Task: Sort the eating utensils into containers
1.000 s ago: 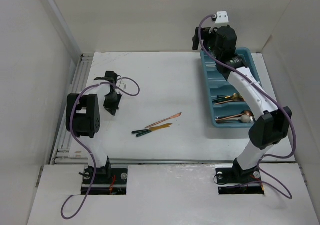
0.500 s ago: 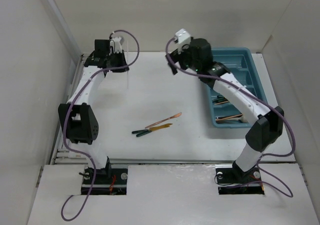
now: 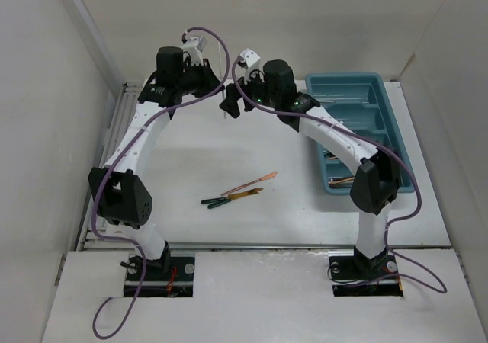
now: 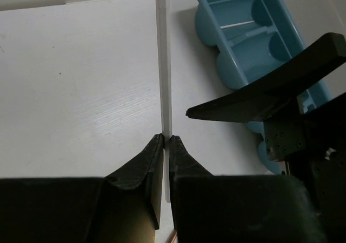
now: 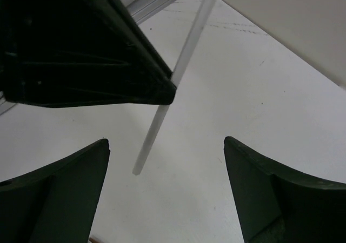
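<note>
From above, we saw both arms reaching to the far middle of the table (image 3: 191, 168). The left gripper (image 3: 216, 78) held a thin white stick (image 3: 224, 59), maybe a chopstick, up in the air. The right gripper (image 3: 231, 103) was just beside it. The blue tray (image 3: 343, 75) sat on the right with some utensils in its near end. One copper utensil (image 3: 250, 181) and two dark-handled utensils (image 3: 229, 198) lay on the table, well apart from the tray.

We thought the stick was being passed from one gripper to the other. To do it well, the right gripper should get the stick in the middle of its fingers and close slowly. The left one should let go only after that. The stick looked thin and smooth, so it could slip or tip.

From the left wrist, the left gripper (image 4: 166, 140) was squeezed tight on the stick (image 4: 164, 65). One of the right gripper's fingers (image 4: 265, 89) was near but not touching it.

From the right wrist, the right gripper (image 5: 166, 141) was wide open and held nothing. The stick's free end (image 5: 157, 129) hung between its fingers and touched neither.
</note>
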